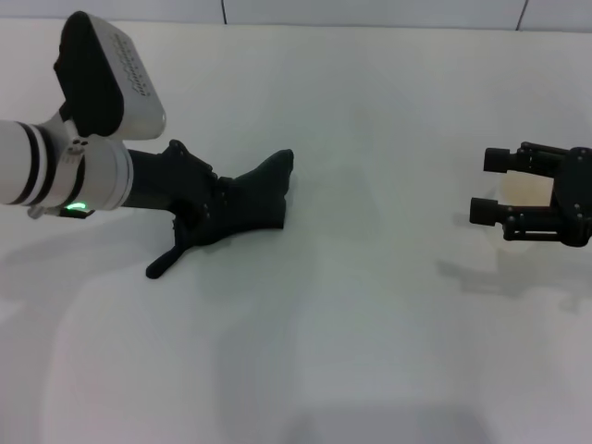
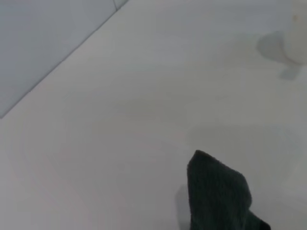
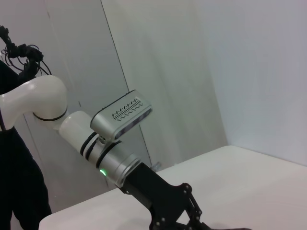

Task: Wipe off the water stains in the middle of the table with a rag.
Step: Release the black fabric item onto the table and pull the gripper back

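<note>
1. Here the left gripper [image 1: 199, 215] holds the rag [image 1: 250, 199] a little above the table, apparently closed on it, though dark on dark hides the fingers.
2. No water stains show on the table [image 1: 324, 351].
3. Next, likely let go of the rag.
4. The right gripper [image 1: 490, 185] waits well apart, wide.

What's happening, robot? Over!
Left gripper holding rag up. Right gripper open, parked at the side. No stain visible on table. Nothing blocking.
</note>
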Available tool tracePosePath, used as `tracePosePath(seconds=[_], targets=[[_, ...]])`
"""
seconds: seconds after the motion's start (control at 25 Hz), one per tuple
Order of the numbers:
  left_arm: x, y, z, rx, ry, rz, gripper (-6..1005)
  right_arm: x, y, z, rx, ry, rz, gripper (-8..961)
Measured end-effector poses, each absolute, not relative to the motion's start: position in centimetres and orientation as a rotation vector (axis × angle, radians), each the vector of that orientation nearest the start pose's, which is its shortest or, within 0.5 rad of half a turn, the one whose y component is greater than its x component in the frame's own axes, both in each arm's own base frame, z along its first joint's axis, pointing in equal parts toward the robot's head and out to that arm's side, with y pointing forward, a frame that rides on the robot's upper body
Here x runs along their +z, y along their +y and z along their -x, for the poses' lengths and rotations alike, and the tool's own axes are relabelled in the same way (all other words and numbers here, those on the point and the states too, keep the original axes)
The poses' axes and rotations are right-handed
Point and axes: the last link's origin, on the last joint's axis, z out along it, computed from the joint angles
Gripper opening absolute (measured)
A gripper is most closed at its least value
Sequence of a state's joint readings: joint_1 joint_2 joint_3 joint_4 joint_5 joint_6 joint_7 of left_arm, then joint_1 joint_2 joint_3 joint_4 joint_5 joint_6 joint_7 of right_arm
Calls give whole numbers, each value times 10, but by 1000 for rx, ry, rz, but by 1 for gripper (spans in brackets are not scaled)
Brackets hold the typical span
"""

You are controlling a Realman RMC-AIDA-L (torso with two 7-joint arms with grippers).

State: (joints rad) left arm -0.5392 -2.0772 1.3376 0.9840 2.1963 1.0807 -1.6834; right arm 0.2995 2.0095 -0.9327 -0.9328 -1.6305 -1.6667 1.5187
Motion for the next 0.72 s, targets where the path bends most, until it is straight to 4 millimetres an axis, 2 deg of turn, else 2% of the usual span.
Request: tracePosePath(seconds=[0.48, 0.6, 0.72], targets=[[-35, 371, 233, 80, -327, 2733, 132, 56, 300, -256, 878, 551, 2672, 841], [-33, 372, 234, 70, -355, 2722, 304, 57, 300, -256, 878, 550, 2672, 841], [-28, 374, 235, 50, -389, 2700, 371, 57, 300, -255, 877, 545, 2672, 841]])
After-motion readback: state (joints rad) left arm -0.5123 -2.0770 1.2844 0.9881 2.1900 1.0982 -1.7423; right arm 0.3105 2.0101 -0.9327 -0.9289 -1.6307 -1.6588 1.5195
